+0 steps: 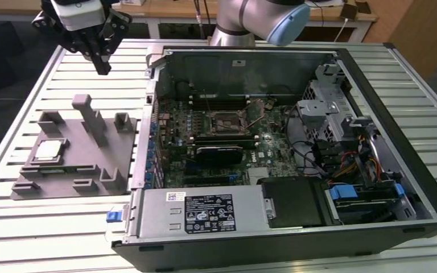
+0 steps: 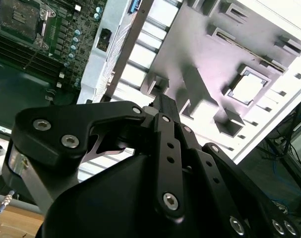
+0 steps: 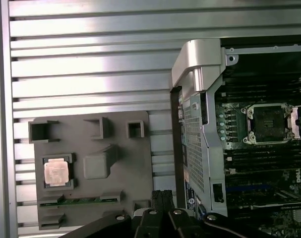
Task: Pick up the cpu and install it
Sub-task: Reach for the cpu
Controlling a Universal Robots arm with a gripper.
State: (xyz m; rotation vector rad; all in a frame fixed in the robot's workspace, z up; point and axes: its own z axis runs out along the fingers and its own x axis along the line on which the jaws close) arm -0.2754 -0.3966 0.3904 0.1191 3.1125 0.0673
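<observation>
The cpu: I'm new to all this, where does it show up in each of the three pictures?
Exterior view: the cpu lies in the grey fixture, at the exterior view's left, beside the open computer case.
First wrist view: cpu, in a fixture pocket on the side away from the case.
Second wrist view: cpu, same pocket.
Shared landmark: the grey fixture.

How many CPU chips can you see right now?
1. The cpu sits in a recess of the grey fixture, to the exterior view's left of the open computer case. The motherboard socket looks empty; others may be hidden inside.
</observation>
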